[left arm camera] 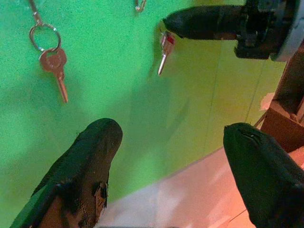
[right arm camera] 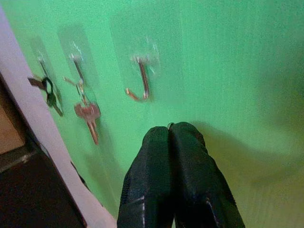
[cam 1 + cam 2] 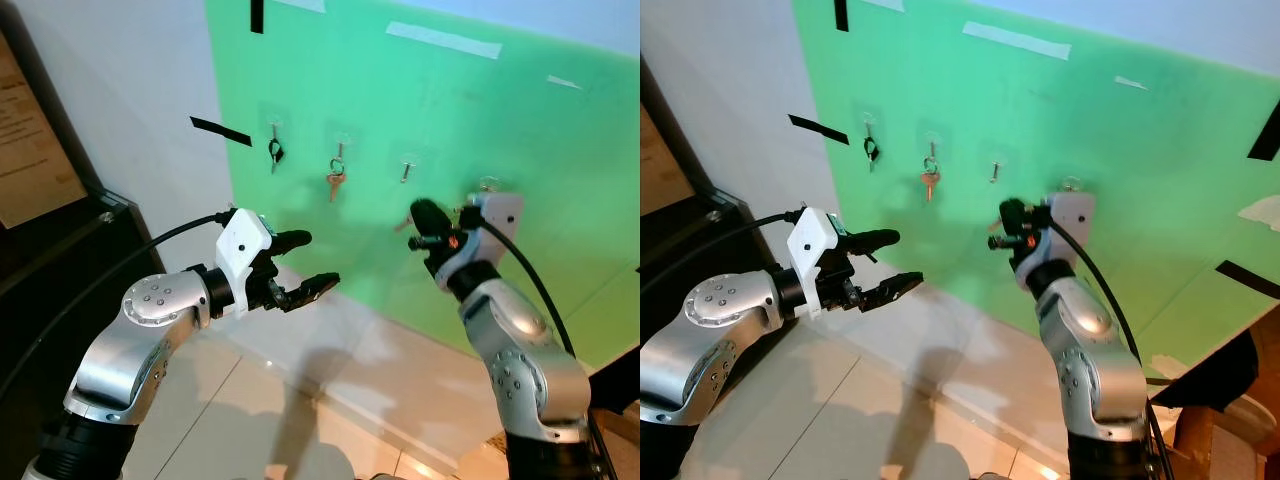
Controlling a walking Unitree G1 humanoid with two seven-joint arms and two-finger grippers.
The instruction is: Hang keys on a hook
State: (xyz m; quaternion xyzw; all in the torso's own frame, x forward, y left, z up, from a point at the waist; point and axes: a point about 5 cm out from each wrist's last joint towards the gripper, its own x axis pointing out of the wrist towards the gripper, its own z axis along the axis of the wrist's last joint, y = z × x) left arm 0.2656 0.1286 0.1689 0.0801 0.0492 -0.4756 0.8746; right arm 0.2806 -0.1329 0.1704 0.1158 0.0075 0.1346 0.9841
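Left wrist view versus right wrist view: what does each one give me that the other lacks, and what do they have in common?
Particular to the left wrist view: the left gripper with its fingers spread, and the small key dangling from the right gripper. Particular to the right wrist view: the black key on the end hook. Shared: the green board, the copper key hanging on its ring, and the right gripper's shut fingers.

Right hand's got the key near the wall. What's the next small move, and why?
Probably ease the right hand up and in toward the empty hook. Its fingers are shut on a key, which hangs just below and beside that hook; the two hooks to the left already carry keys. The open left hand can wait.
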